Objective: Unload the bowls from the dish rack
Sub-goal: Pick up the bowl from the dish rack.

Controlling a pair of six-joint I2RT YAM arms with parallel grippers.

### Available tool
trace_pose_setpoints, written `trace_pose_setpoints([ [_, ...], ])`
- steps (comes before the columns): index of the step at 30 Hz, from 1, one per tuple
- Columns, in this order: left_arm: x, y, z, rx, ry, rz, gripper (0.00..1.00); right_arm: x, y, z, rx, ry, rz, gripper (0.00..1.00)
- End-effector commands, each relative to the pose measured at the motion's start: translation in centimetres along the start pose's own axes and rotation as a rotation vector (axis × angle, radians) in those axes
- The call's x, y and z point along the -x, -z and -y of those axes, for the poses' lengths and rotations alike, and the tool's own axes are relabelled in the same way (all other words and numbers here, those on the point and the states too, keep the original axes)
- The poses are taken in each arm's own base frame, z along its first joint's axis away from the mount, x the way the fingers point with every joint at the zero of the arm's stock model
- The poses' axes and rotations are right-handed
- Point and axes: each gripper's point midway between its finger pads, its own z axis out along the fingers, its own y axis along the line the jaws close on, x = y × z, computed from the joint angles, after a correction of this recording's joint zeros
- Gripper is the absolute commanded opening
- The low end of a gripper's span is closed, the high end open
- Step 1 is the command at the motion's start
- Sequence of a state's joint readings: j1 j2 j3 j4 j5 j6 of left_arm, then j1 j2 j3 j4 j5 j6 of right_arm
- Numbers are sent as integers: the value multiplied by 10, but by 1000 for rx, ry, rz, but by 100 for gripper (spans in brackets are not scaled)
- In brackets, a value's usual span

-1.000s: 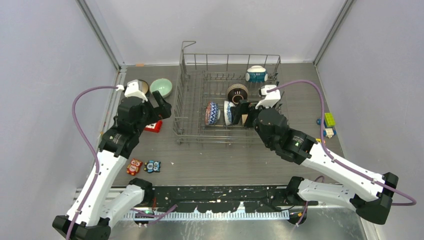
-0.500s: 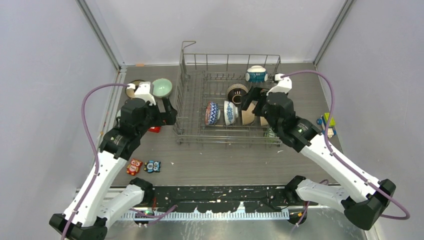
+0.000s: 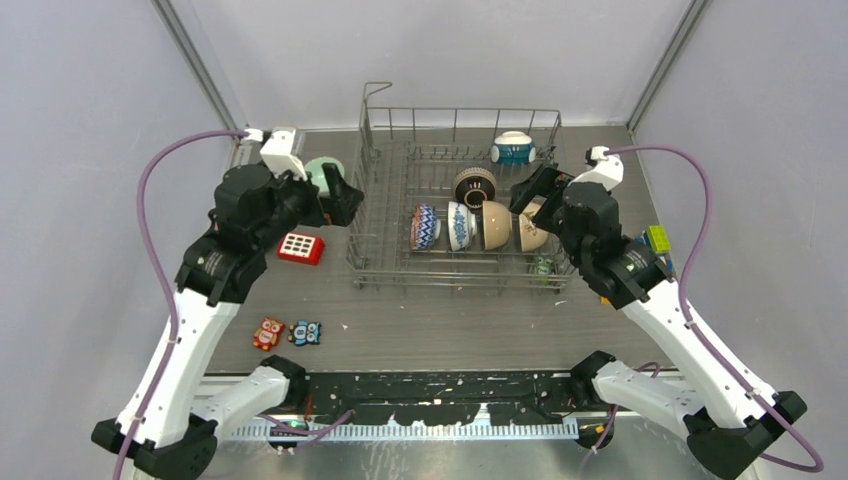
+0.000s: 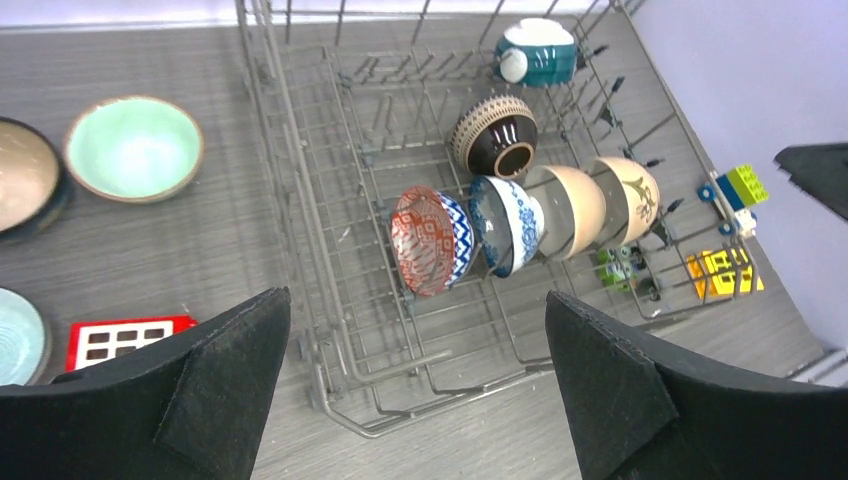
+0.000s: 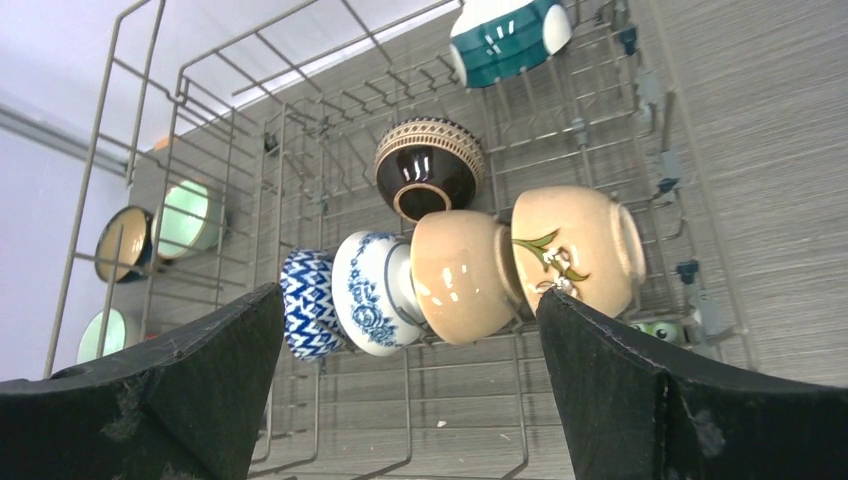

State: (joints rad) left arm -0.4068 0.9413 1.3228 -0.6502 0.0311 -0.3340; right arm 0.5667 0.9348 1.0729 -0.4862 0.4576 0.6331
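The grey wire dish rack (image 3: 365,205) stands at the back middle. In it stand on edge a red-and-blue patterned bowl (image 3: 423,227), a blue-and-white bowl (image 3: 459,226), a plain cream bowl (image 3: 494,226) and a cream bowl with a flower (image 3: 530,232). A dark brown bowl (image 3: 474,186) and a teal-and-white bowl (image 3: 512,148) sit behind them. A pale green bowl (image 4: 133,148) and a brown one (image 4: 22,188) sit on the table left of the rack. My left gripper (image 3: 342,198) is open and empty by the rack's left side. My right gripper (image 3: 535,190) is open and empty above the cream bowls (image 5: 465,275).
A red toy tray (image 3: 301,247) lies left of the rack, with two owl figures (image 3: 286,333) nearer the front. Toy blocks (image 3: 655,242) lie right of the rack, and a green toy (image 3: 543,265) sits by its front right corner. A pale blue bowl (image 4: 15,335) is at the left.
My right gripper has pulled back to the right, off the row of bowls, uncovering the two cream bowls. My left gripper has risen and moved toward the rack's left side.
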Motion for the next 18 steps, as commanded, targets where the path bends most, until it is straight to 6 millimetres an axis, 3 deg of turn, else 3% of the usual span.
trace_pose_setpoints([
  [1,-10,-7,11,-64,1,-51,100,26,11,14,-75,4,68,99],
  [18,-35,1,-4,-4,12,-93,100,4,7,-6,65,41,-7,96],
])
